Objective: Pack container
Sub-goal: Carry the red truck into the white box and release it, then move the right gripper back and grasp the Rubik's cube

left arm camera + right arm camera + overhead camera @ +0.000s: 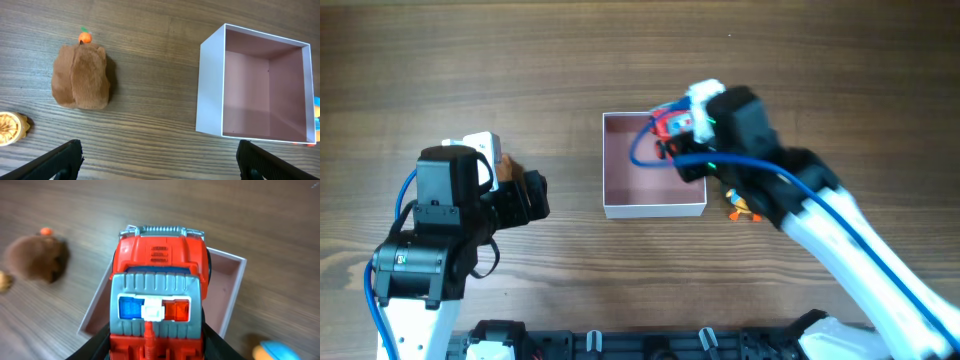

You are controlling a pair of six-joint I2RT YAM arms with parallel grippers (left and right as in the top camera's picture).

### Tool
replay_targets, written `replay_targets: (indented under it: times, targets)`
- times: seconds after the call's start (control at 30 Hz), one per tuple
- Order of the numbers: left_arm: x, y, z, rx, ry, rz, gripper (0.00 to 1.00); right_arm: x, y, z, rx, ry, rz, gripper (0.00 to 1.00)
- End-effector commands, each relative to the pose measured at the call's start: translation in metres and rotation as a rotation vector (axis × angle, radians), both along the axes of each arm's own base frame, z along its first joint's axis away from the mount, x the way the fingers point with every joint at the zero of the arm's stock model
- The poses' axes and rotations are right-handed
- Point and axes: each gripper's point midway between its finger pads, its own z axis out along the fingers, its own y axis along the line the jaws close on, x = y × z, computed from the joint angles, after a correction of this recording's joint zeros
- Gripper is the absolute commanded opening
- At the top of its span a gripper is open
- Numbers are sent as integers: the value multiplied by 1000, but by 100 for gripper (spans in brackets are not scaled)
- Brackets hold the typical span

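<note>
A: Step in hand?
B: Packing, and the first item by the look of it. The right claw (pixel 685 135) is clamped on a toy truck (pixel 157 280), held over the far right corner of the container (pixel 655 210). The pink floor shows bare.
A: The container itself?
B: Mid-table (pixel 520 60), open side up, between the two arms. Thin white walls, flat dusty-pink inside, square and shallow.
A: Next move?
B: My judgement: lower the truck inside the walls, clear of the rim, then let go. It is hard glossy plastic with a red body, grey ribbed roof and a blue and red light bar — rigid, should sit flat.
A: Left side?
B: The left claw (pixel 160 167) is spread wide with nothing in it, left of the container. Further left lies a brown plush (pixel 81 75) — soft, fuzzy, lumpy — with a small orange bead (pixel 85 37) at its far edge. Beyond that, a ridged tan disc (pixel 10 128).
A: Right of the container?
B: A small blue-and-orange toy (pixel 740 208), just beside the right wall; too hidden to tell its shape.
</note>
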Motion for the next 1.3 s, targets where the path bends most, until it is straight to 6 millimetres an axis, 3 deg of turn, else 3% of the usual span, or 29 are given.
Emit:
replay_targets:
  times: [0.0, 0.1, 0.17, 0.33, 0.4, 0.5, 0.53, 0.57, 0.63, 0.8, 0.9, 0.97, 1.0, 1.07, 1.13, 1.27]
  targets:
    - [2, -1, 8, -16, -22, 5, 100, 22, 8, -42, -43, 63, -50, 4]
    - [2, -1, 8, -16, -22, 5, 100, 39, 0, -70, -84, 91, -141, 4]
    - [3, -1, 8, -17, -23, 6, 100, 47, -16, -88, -115, 128, -220, 5]
    - [2, -1, 8, -16, -22, 6, 100, 46, -24, -123, -167, 212, -233, 4]
    - [2, -1, 8, -17, -22, 6, 100, 44, -23, -127, -169, 225, -229, 12]
    - [2, -1, 8, -16, -22, 5, 100, 44, -22, -127, -164, 228, -224, 37]
    - [2, -1, 8, -16, -22, 5, 100, 43, -22, -127, -164, 229, -224, 55]
    - [2, -1, 8, -17, -22, 6, 100, 43, -22, -127, -165, 229, -224, 55]
    - [2, -1, 8, -17, -22, 6, 100, 43, -22, -127, -165, 230, -225, 70]
    - [2, -1, 8, -16, -22, 5, 100, 44, -20, -115, -141, 207, -217, 69]
    - [2, -1, 8, -17, -22, 6, 100, 41, -17, -46, -79, 97, -164, 68]
    - [2, -1, 8, -16, -22, 5, 100, 33, -54, 9, -117, -3, -294, 80]
    - [2, -1, 8, -16, -22, 5, 100, 22, -88, 36, -126, -49, -419, 98]
    - [2, -1, 8, -16, -22, 5, 100, 0, -132, 53, -128, -33, -522, 100]
    - [2, -1, 8, -16, -22, 6, 100, -25, -184, 49, -151, 55, -638, 100]
    - [2, -1, 8, -16, -21, 5, 100, -32, -217, 16, -160, 192, -651, 100]
